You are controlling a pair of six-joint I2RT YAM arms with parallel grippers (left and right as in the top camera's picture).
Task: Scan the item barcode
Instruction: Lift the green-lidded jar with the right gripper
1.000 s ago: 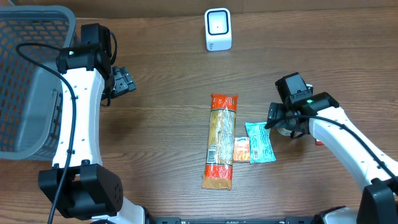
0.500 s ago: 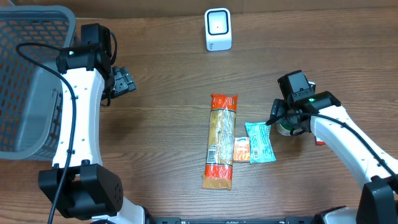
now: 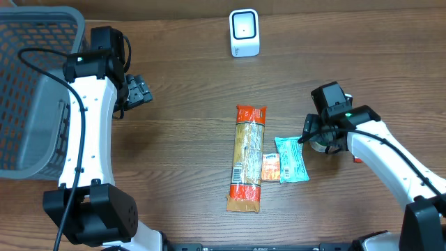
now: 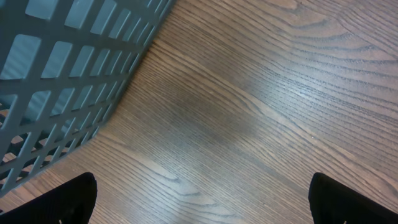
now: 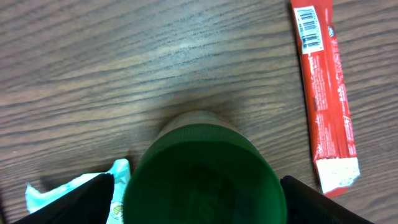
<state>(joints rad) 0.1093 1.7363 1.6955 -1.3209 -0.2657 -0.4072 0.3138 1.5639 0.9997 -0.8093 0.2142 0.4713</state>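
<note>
A jar with a dark green lid (image 5: 202,174) stands on the wooden table at the right, small in the overhead view (image 3: 321,145). My right gripper (image 5: 198,194) comes down over it, one black finger at each side of the lid, still open. A white barcode scanner (image 3: 244,33) stands at the table's far edge. My left gripper (image 3: 139,92) hangs open over bare wood (image 4: 202,200) beside the basket, holding nothing.
A red snack bar (image 5: 324,93) with a barcode lies right of the jar. A teal packet (image 3: 291,160), a small orange packet (image 3: 270,166) and a long orange-red packet (image 3: 248,158) lie mid-table. A grey mesh basket (image 3: 35,84) fills the far left.
The right gripper's jaws have narrowed a little over the green-lidded jar and the wrist has shifted slightly. The left arm has not moved.
</note>
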